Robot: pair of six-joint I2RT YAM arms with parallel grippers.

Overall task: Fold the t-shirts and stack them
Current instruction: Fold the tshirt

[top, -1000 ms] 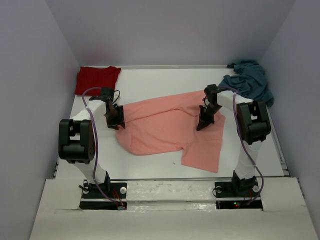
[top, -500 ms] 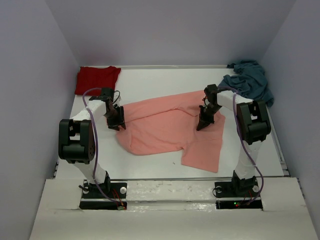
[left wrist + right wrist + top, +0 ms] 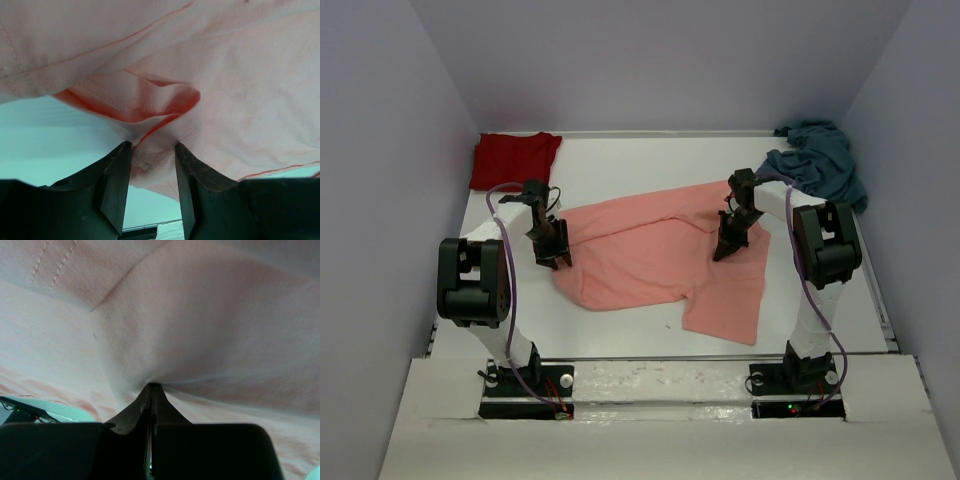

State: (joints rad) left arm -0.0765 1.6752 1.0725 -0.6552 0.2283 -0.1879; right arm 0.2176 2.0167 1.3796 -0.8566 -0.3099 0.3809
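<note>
Right wrist: right gripper (image 3: 151, 386) is pinching the salmon-pink shirt (image 3: 210, 315) tight at its tips. Left gripper (image 3: 150, 147) is gaping, that shirt's edge lying between its fingers (image 3: 116, 175).

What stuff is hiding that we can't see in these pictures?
- Right wrist view: the right end effector is shut, its tips buried in the salmon-pink shirt.
- Left wrist view: whether the left end effector really squeezes the hem lying between its jaws.
- Top view: the teal-blue shirt, front or back, lost in its own crumples.
</note>
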